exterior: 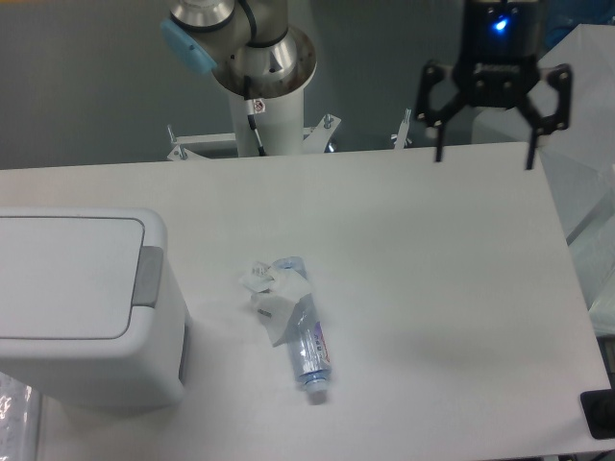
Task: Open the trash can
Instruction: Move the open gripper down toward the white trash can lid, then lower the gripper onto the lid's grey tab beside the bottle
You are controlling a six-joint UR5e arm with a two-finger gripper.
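The trash can [82,307] is a large white bin with rounded corners at the table's left edge. Its flat lid is down, and a grey push tab [147,277] sits on its right side. My gripper [483,154] hangs above the table's far right edge, far from the can. Its two black fingers [439,120] are spread wide apart, with nothing between them.
A crushed clear bottle [298,327] with a blue label and torn white paper lies mid-table, right of the can. The arm's white base column [264,91] stands behind the table. A translucent white covered box [586,144] sits off the right edge.
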